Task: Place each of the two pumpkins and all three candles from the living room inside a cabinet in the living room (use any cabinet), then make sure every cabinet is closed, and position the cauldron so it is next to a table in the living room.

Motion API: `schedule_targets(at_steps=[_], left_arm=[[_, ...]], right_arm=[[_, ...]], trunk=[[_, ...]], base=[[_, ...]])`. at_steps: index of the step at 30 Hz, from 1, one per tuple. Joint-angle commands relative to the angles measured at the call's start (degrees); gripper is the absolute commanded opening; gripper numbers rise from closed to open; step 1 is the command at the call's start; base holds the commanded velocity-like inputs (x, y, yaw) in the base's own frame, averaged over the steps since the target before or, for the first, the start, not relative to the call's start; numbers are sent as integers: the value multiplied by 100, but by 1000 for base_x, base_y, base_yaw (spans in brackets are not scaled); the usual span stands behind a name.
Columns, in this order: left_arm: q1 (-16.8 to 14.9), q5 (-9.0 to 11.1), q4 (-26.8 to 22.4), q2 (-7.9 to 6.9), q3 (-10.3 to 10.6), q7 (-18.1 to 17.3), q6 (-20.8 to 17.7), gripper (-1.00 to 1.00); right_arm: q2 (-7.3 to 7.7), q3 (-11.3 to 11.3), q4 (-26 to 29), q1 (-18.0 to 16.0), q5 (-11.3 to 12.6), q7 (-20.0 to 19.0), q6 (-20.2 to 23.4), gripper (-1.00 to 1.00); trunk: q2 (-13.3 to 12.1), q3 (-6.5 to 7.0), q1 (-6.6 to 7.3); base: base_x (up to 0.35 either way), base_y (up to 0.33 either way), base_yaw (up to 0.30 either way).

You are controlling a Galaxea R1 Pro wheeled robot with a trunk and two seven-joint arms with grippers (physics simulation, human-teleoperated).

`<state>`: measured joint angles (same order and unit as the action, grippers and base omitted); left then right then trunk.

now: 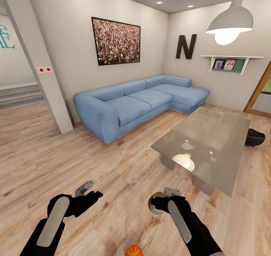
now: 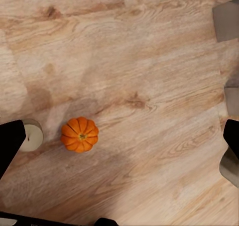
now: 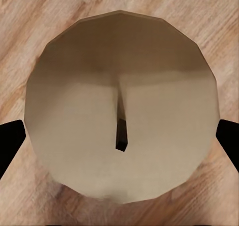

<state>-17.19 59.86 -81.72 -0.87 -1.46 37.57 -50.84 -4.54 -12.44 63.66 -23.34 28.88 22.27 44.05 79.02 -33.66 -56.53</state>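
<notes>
You are holding a candle (image 3: 119,106) in the right gripper (image 1: 160,203): in the right wrist view its round beige top and dark wick are sitting between the two black fingertips, and in the head view the jaws are closing around it above the wooden floor (image 1: 56,154). The left gripper (image 1: 88,194) is hanging empty with its fingers spread apart. Beneath it, in the left wrist view, one pumpkin (image 2: 79,134) is lying on the floor with a second candle (image 2: 31,135) just beside it; the same pumpkin is peeking in at the near edge of the head view. The table (image 1: 210,143) is standing to the right, in front of the blue sofa (image 1: 135,105), and the cauldron (image 1: 255,137) is resting on the floor at its far right side, near it. No cabinet is appearing here. Judging from this, you are early in the task: one candle is in hand but not yet stowed, and a pumpkin and another candle are waiting on the floor.
</notes>
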Motion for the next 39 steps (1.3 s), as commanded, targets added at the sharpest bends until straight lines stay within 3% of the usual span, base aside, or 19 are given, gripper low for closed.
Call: schedule_targets(at_steps=[1,6,8,13,16,26,34,39], left_arm=[[-4,61,4,-1,-2,57,11,100],[-4,20,462,-8,8,64,360,100],[-4,-103,675,-15,0,65,429,100],[-4,-867,1303,-2,-3,73,1080,100],[-8,-1006,1528,4,-4,74,1211,100],[-11,-1038,1542,8,-4,113,1218,100],[-8,-1043,1545,8,-4,133,1216,100],[-12,-1040,1549,12,-4,415,1222,100]], right_arm=[[3,-10,18,-4,61,59,8,-100],[5,-23,88,-4,56,59,8,-100],[5,-49,210,-9,56,59,8,-100],[12,-70,479,-13,56,65,28,-100],[11,-74,492,-13,49,67,39,-100],[-2,-74,498,-13,38,75,37,-100],[-2,-76,506,-13,56,76,43,-100],[0,-78,591,-13,49,76,48,-100]], trunk=[[45,-24,-23],[246,-114,-132],[326,-150,-176],[526,-240,-286],[647,-293,-352],[647,-293,-352],[967,-437,-528],[1168,-527,-638]], base=[[0,0,0],[0,0,0],[0,0,0],[0,0,0],[0,0,0],[0,0,0],[0,0,0],[0,0,0]])
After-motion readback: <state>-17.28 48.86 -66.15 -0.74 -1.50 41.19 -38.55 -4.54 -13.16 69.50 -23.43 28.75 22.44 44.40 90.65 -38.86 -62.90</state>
